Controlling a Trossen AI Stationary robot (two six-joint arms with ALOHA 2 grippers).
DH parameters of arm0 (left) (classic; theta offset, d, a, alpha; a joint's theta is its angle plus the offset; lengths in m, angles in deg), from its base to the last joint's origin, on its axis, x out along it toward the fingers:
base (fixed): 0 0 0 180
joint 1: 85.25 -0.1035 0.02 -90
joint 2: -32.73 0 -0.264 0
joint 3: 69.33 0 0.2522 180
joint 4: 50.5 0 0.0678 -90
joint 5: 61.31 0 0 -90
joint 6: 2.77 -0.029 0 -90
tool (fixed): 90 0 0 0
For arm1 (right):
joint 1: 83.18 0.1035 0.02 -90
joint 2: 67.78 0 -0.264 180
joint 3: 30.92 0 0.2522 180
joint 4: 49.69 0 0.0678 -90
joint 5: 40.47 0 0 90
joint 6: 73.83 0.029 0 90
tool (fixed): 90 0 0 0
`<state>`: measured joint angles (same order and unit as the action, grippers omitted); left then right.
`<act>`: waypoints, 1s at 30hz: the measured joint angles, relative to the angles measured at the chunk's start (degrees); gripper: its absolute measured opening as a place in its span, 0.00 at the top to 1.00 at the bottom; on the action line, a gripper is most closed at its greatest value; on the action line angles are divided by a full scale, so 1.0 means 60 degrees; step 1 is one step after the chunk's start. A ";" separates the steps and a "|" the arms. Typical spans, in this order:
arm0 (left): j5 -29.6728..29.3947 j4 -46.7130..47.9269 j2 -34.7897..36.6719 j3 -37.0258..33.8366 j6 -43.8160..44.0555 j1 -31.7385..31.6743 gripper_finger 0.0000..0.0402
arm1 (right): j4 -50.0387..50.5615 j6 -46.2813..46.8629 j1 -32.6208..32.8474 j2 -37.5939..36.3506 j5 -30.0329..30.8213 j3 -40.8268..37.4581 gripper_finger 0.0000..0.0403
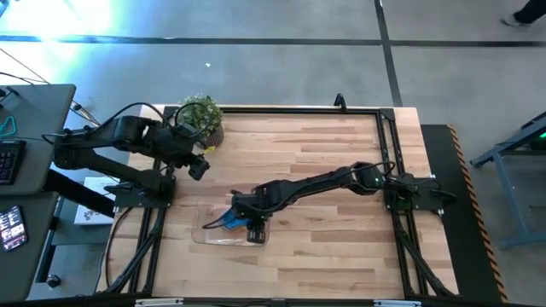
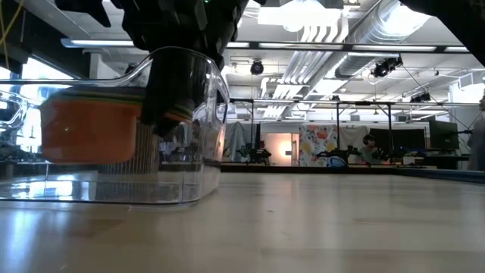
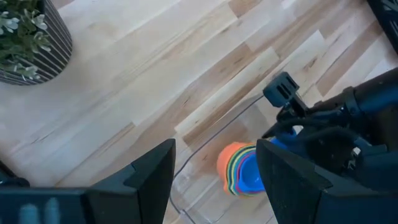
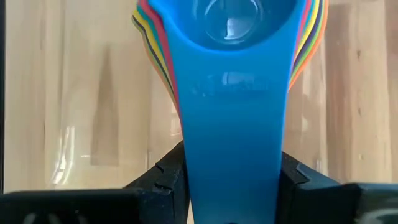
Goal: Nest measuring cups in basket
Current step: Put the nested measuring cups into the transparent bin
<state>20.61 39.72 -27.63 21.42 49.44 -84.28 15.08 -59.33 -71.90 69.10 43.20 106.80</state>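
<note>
Left hand [image 3: 214, 180] fingers apart, above the wood bench [image 3: 155, 74]. Beyond them: nested measuring cups [image 3: 241, 169], orange outermost, blue innermost, inside clear basket [image 3: 186, 193]. Right hand [image 3: 292, 134] at the stack. Potted plant [image 3: 28, 37] at far corner.

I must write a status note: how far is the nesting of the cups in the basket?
Done: the measuring cups sit nested as one stack inside the basket. In hand: the right end effector grips the blue top cup's handle. Left: release and withdraw. The left end effector waits open near the plant.
</note>
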 joint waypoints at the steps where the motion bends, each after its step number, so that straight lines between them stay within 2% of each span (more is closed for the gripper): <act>1: 0.0000 0.0000 0.0000 0.0000 0.0004 0.0000 0.46 | 0.0027 -0.0007 0.0013 0.0004 0.0019 0.0000 0.70; 12: -0.0007 0.0000 0.0000 0.0000 0.0004 0.0004 0.46 | 0.0152 0.0102 0.0008 0.0015 0.0041 0.0000 0.70; 19: -0.0007 0.0000 0.0000 0.0000 0.0004 0.0004 0.46 | 0.0148 0.0081 0.0016 0.0015 0.0123 0.0004 0.53; 30: -0.0003 0.0001 0.0000 0.0000 -0.0473 0.0008 0.46 | 0.0342 0.0597 -0.0111 -0.0147 -0.0033 0.0158 0.52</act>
<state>20.59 39.73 -27.63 21.42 46.60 -84.23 17.13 -55.75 -72.56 68.22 43.01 107.75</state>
